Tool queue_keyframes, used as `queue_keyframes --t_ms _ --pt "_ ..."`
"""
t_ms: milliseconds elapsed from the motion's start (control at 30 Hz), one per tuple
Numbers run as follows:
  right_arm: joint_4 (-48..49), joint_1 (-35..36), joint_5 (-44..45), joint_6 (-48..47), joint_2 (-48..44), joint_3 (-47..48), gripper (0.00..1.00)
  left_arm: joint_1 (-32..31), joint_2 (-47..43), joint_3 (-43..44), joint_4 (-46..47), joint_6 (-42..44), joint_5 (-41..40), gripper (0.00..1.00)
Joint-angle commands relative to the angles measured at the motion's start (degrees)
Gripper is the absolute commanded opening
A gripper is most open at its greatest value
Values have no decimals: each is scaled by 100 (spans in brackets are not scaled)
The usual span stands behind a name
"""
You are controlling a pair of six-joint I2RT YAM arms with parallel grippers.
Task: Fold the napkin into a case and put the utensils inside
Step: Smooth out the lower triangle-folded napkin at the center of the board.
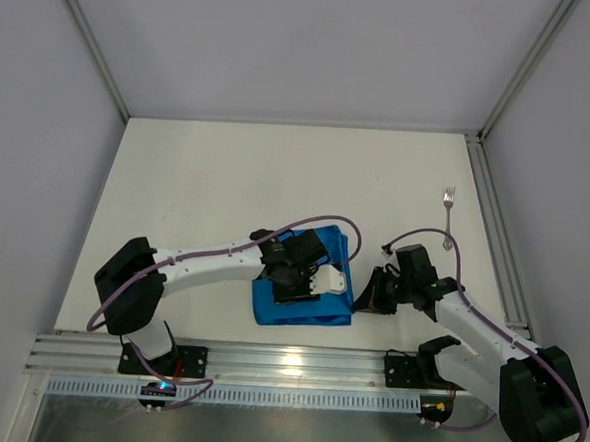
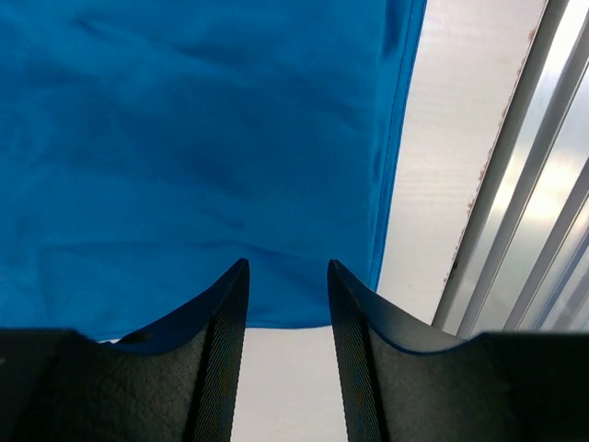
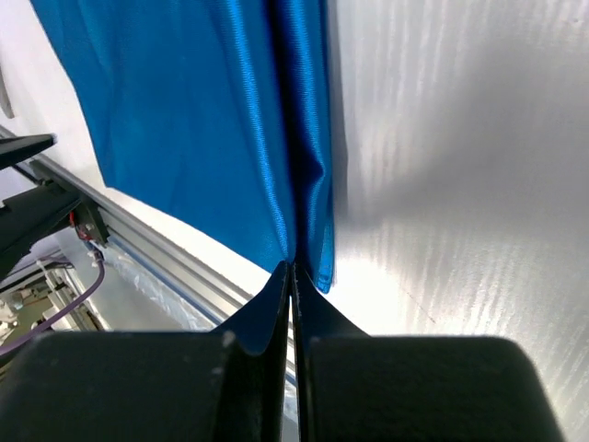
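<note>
Napkin (image 1: 299,313) lies on the table (image 1: 228,177), low of centre toward the 6 o'clock edge, just above the metal rail (image 1: 286,363). It is bright blue and plain, and sits as a rough rectangle tilted slightly. The top view shows only its 6 o'clock strip, its 1 o'clock corner, its 3 o'clock edge and a strip at its 9 o'clock side, because your left arm covers the middle.

Your left gripper (image 2: 287,265) reaches in from 9 o'clock and sits over the cloth. Its fingers are spread apart, and the wrist view shows blue cloth and a hem between them. Nothing is caught in them. I cannot tell whether the tips touch the cloth.

Your right gripper (image 3: 293,269) is at the napkin's 3 o'clock edge. Its fingers are pressed together with only a hairline between them, and a raised fold of the blue edge runs straight into the tips, so it looks clamped on the napkin there. The fold stands up as a narrow ridge along that side.

Fork (image 1: 448,212) lies well apart from the napkin at about 1 o'clock, near the right side frame. It is slim and silver, with its tines toward 12, and neither gripper touches it.
</note>
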Motion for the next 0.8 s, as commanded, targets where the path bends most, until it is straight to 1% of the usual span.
queue_keyframes --t_ms 0,100,167,233,267,333,367,433,467,500,533,567,600,667,700,767 --pt "-26 34 -407 -7 -30 223 4 -99 -313 -390 -53 184 -384 42" --pt "-61 34 -452 -15 49 258 4 -21 -358 -663 88 228 -412 42" --pt "-43 34 -434 -6 101 188 4 41 -358 -761 97 228 -149 41" --pt "184 43 -443 99 171 65 4 50 -367 -857 27 272 140 41" --pt "281 34 -452 134 302 -66 6 50 -367 -884 0 298 220 42" --pt "379 34 -443 73 452 -76 13 50 -393 -919 -53 377 265 43" --pt "327 34 -400 12 540 63 22 50 -393 -928 -53 378 247 44" --pt "-42 34 -251 -199 454 309 32 50 -402 -963 -61 404 212 44" --pt "-348 34 37 -269 375 632 37 50 -419 -1024 -61 395 221 44" --pt "-481 34 206 -348 226 818 41 50 -428 -1059 -70 413 221 43" --pt "-613 34 381 -497 181 1012 43 50 -437 -1095 -70 413 221 43" --pt "-693 34 531 -551 181 1336 43 50 -454 -1182 -44 395 212 41" --pt "-685 34 724 -577 285 1469 43 50 -446 -1209 -27 386 195 41" --pt "-536 34 848 -674 548 1855 42 59 -428 -1297 35 351 151 40" --pt "-431 17 953 -700 880 1953 36 50 -420 -1315 44 360 142 40" --pt "-54 17 1164 -718 1242 2199 26 50 -420 -1367 61 377 133 41"
